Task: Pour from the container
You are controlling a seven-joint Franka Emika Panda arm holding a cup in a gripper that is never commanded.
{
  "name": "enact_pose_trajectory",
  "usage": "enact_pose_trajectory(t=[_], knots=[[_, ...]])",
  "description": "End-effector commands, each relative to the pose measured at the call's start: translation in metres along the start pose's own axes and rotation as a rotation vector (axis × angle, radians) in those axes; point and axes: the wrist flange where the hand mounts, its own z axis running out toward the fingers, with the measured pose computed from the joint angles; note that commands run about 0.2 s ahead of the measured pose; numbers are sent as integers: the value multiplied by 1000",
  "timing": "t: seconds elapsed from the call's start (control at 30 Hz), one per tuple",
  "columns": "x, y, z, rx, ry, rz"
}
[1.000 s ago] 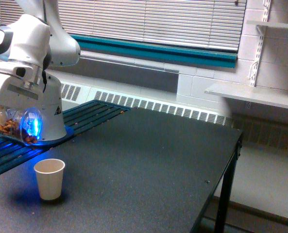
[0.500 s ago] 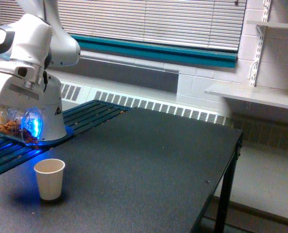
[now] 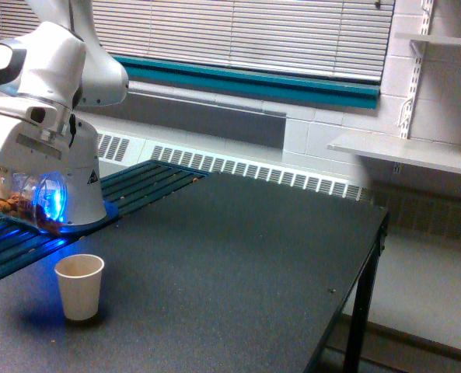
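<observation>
Above paper cup, tilted container.

Dark speckled table; cream paper cup upright near the exterior view's left edge

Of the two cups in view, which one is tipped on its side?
The clear container with brown pieces inside, held in the gripper, lies nearly horizontal above the table. The cream paper cup stands upright on the dark table.
</observation>
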Motion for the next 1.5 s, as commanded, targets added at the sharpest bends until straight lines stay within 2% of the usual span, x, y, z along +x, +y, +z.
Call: enact_pose_trajectory(t=[0.03, 1.5], knots=[[5, 3, -4, -20, 11, -6], [11, 0, -12, -70, -16, -78]])
